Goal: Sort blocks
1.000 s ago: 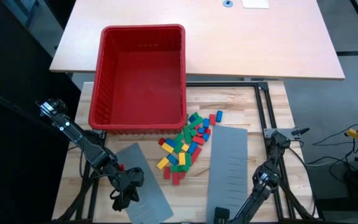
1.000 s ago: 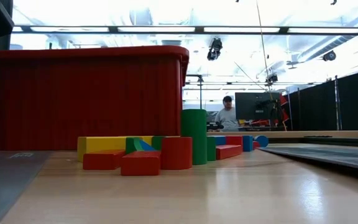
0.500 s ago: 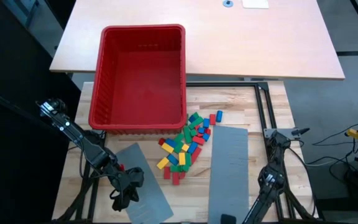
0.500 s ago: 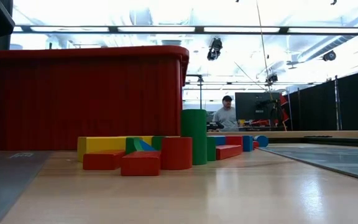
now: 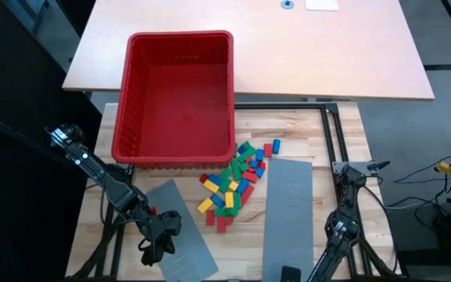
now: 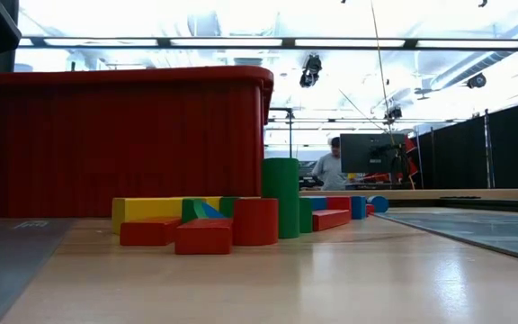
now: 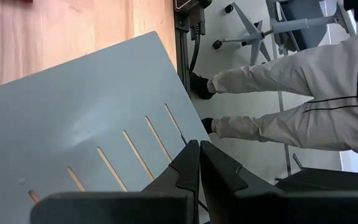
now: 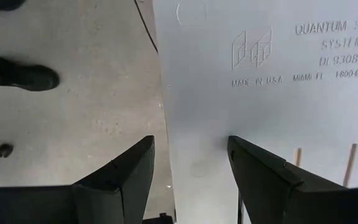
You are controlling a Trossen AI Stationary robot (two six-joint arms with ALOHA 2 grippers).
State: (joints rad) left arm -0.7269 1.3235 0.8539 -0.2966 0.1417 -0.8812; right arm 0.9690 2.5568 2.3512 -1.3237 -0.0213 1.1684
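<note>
Your blocks [image 5: 234, 184] lie in a loose heap on the wooden bench [image 5: 288, 133], just beside the near right corner of the red bin [image 5: 177, 94]. The heap mixes red, green, blue and yellow pieces, and it sits between the two grey slotted panels. A red piece and a blue piece [image 5: 276, 145] lie slightly apart at the far end of the heap. In the low view the nearest pieces are red bricks [image 6: 203, 236] lying flat, with a green cylinder [image 6: 281, 196] standing upright behind them and the bin wall rising at the back.

Your left pincer [image 5: 156, 244] rests over the left grey panel [image 5: 182, 243] at the near left of the bench. Its wrist view shows the two fingers [image 7: 185, 171] pressed together with nothing between them, lying above the panel's slotted edge.

Your right pincer [image 8: 191, 158] sits at the near edge of the right grey panel [image 5: 288, 207], at the bottom margin of the high view. Its fingers stand spread wide apart, one over the floor and one over the panel, gripping nothing.

A person's legs in light trousers [image 7: 291, 99] show on the floor beyond the bench edge. Another person [image 6: 331, 166] stands far back in the room by a monitor.
</note>
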